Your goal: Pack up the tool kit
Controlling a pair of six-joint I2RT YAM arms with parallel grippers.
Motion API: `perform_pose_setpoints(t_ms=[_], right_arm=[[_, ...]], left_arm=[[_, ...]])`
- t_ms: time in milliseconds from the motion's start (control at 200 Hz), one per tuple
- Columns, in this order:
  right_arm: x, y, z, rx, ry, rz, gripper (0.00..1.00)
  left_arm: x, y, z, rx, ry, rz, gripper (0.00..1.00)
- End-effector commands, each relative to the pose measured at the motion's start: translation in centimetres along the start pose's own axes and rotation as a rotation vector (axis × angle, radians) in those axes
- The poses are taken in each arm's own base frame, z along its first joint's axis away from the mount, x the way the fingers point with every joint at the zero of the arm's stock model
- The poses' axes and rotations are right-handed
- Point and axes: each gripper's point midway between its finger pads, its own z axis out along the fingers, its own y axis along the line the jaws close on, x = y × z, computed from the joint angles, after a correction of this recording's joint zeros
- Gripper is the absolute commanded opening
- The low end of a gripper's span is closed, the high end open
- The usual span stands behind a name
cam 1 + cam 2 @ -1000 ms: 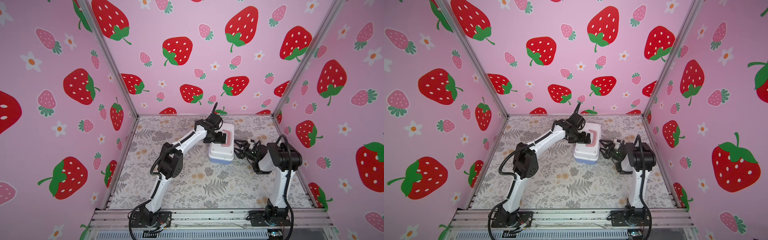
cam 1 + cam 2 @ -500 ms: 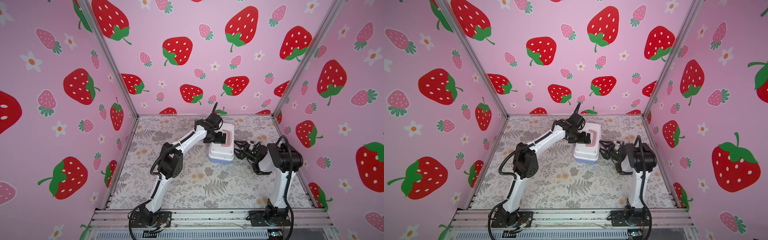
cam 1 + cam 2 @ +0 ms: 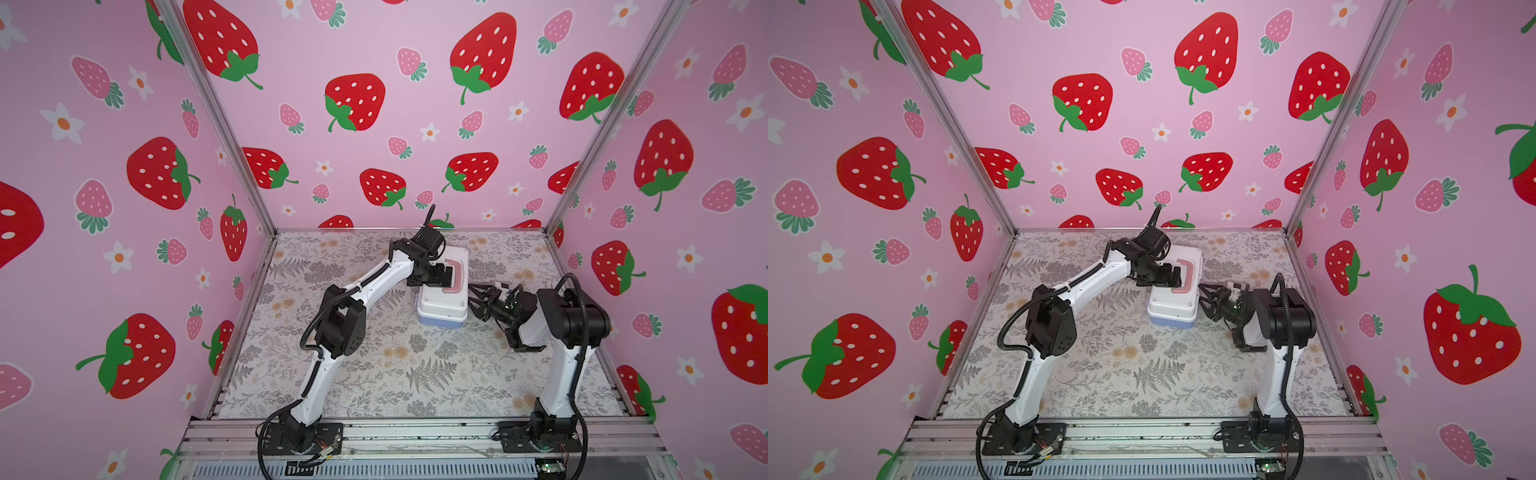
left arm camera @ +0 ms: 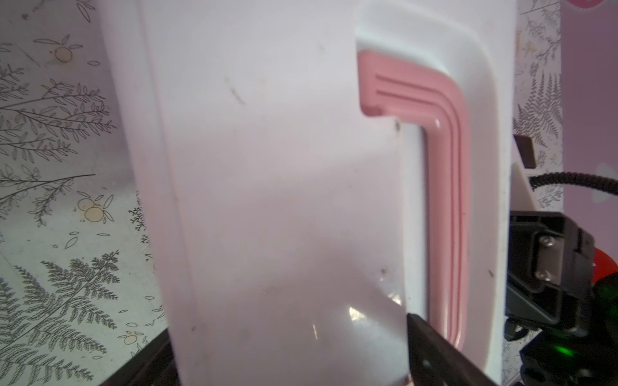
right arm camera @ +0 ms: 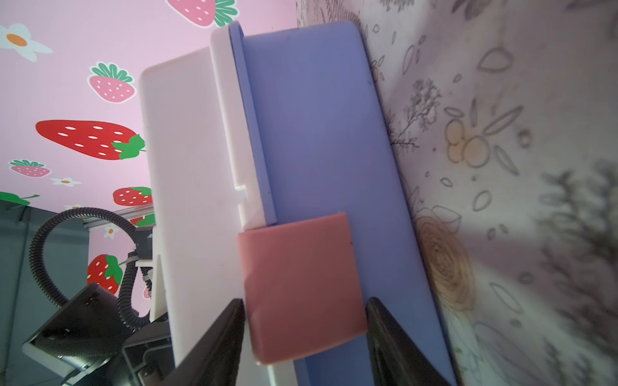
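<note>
The closed tool kit (image 3: 440, 301), far on the mat (image 3: 415, 365), looks light, stiff and slippery. Jaws of the left gripper (image 3: 441, 275) gape over its lid (image 4: 284, 167). Those of the right gripper (image 5: 304, 300) stand apart around the pink latch (image 5: 301, 267), I think the surest hold.

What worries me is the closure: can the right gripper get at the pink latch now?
Probably yes: the right gripper has a finger on each side of the pink latch on the tool kit, nothing between.

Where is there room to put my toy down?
Bare: the front stretch of flowery table mat between the left arm and right arm, and the strip by the left wall. Crowded: around the white-lidded, blue-based plastic tool kit, where left gripper and right gripper meet.
</note>
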Motion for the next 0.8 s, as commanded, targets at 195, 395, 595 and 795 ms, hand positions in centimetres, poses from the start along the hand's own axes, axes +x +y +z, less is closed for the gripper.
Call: perform_pose_setpoints(t_ms=[195, 395, 595, 795], right_arm=[[2.6, 8.9, -1.8, -0.292, 0.061, -0.355, 0.57], [2.3, 9.3, -1.8, -0.299, 0.064, -0.383, 0.56], [1.8, 9.4, -1.8, -0.294, 0.054, -0.407, 0.52], [1.0, 8.1, -1.2, -0.188, 0.039, -0.475, 0.49]], left_arm=[[5.3, 1.3, 3.9, -0.029, 0.198, -0.022, 0.98], [5.4, 1.5, 3.9, -0.033, 0.202, -0.024, 0.98], [5.5, 1.4, 4.0, -0.031, 0.205, -0.024, 0.98], [5.6, 1.5, 4.1, -0.033, 0.208, -0.026, 0.98]])
